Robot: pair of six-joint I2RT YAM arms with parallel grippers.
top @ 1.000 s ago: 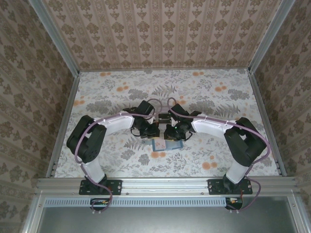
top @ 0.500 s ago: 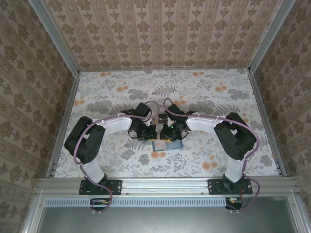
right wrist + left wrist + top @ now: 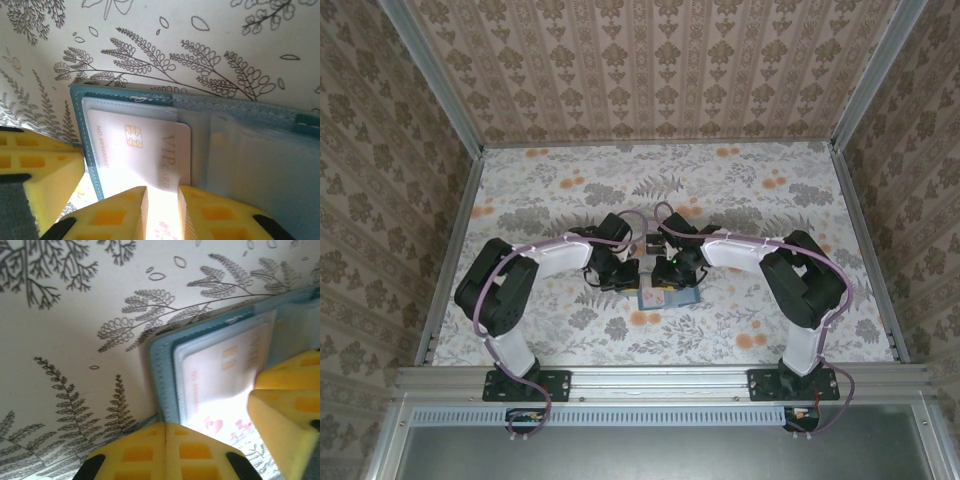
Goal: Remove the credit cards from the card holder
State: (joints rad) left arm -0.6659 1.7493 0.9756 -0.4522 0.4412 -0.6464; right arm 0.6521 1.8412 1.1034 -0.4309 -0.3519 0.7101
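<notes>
the card holder (image 3: 670, 298) lies open on the flowered bench (image 3: 550, 190), near its middle, between the two arms' tips. from the right wrist, its teal rim (image 3: 250, 106) frames pale clear sleeves, and one pale pink credit card (image 3: 145, 145) with a gold chip and "vip" lettering sits in the leftmost sleeve, its lower end sticking out past the sleeve's edge. the right tool (image 3: 161, 200) stands narrow, its yellow fingers a small gap apart, with the card's lower edge right at the mouth of that gap; i cannot tell whether the pads touch it. the left tool (image 3: 165, 435) is nearly closed, most likely pinching the holder's thin edge, its tip at the holder's left edge, just beside the card.
</notes>
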